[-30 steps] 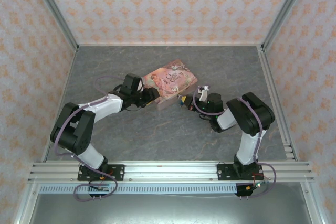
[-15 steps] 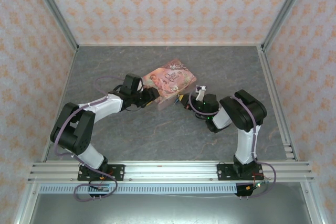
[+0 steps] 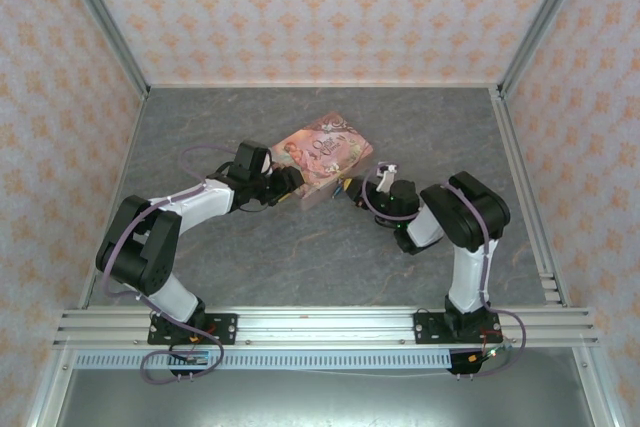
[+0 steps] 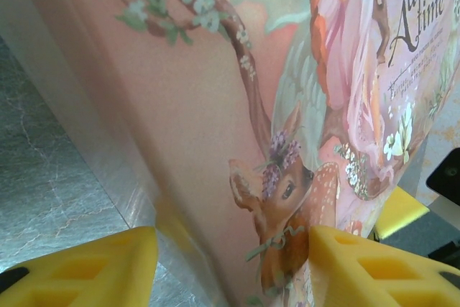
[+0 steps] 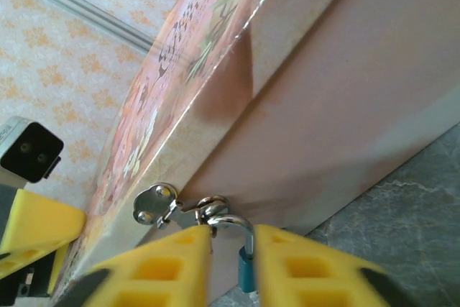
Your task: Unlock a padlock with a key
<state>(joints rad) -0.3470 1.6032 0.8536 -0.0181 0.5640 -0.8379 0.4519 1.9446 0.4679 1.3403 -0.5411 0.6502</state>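
Left gripper point(image 4: 232, 249): at the left end of the box, its fingers are set wide on either side of the corner and seem to clamp it. If that hold is light, a push from the far side may slide or swing the box.
Box point(image 3: 325, 152): pink, printed with a picture, lying on the table point(image 3: 300, 247) between the two arms. Its smooth sides give little purchase, so it can slip out of the clamp and take the lock with it.
Clasp point(image 5: 154, 203): a small metal plate and ring on the box's edge, carrying the lock. A sideways pull here could bend it or lift the lid's edge.
Padlock point(image 5: 246, 272): tiny and blue-teal, it hangs from the clasp by its shackle point(image 5: 233, 222) near the middle of the box's long front side, mostly hidden behind yellow fingers. It hangs free, so a touch may swing or twist it and turn the keyhole the wrong way.
Key: I cannot tell where it is. If it is loose from the fingers, it may drop to the table or sit only half seated in the lock.
Right gripper point(image 5: 233, 242): its fingers are a narrow gap apart, with the shackle and the lock's top in that gap. Whether the pads press them I cannot tell. Closing here risks pinching the shackle instead of the key and jamming it shut.
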